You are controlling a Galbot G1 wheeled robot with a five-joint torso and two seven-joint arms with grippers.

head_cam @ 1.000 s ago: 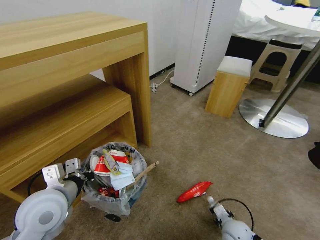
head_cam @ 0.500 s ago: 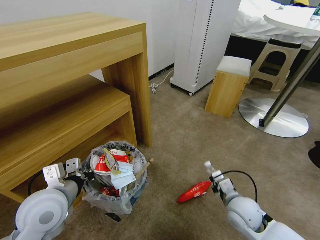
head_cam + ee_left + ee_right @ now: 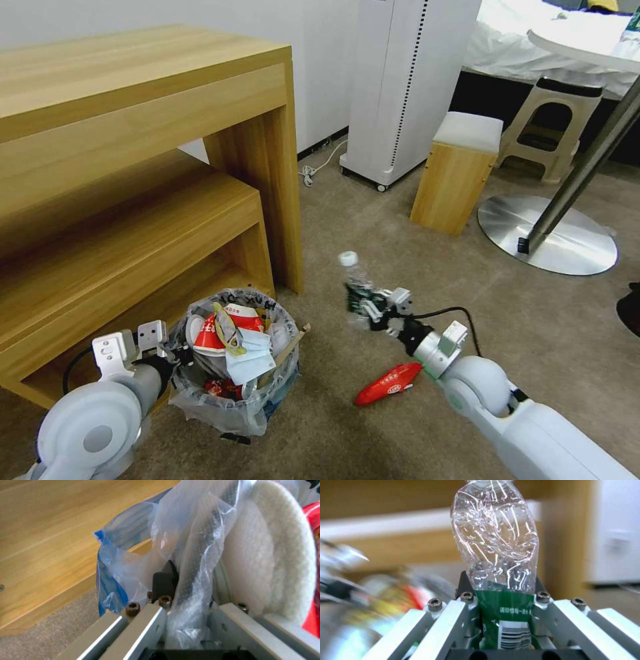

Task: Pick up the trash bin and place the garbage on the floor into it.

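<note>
Trash bin (image 3: 233, 373): small, round and dark, lined with a crinkly clear plastic bag (image 3: 196, 562) bearing black print, standing on the short-pile beige carpet (image 3: 413, 267) just beside the lower shelf of a pale wooden desk (image 3: 133, 133). It is heaped with litter: a red-and-white packet (image 3: 223, 327), a pale blue mask (image 3: 250, 357), a thin wooden stick (image 3: 290, 340) leaning over the rim, and a fleecy white slipper (image 3: 276, 555) pressed against the inside wall. Left gripper (image 3: 170, 353): at the bin's near-left rim; the left wrist view shows its fingers (image 3: 165, 580) closed on the bagged rim, one dark pad outside the plastic. Right gripper (image 3: 363, 303): raised above the carpet, to the right of the bin and apart from it, fingers clamped narrowly on the green-labelled base of a crumpled clear plastic bottle (image 3: 496, 547) whose white cap (image 3: 347, 258) points up and away. Below the right forearm a glossy red wrapper (image 3: 387, 383) lies flat on the carpet. Background: a tall white appliance (image 3: 407, 80), a wooden stool with a white cushion (image 3: 457, 173), and a round brushed-metal table base (image 3: 547, 233).
</note>
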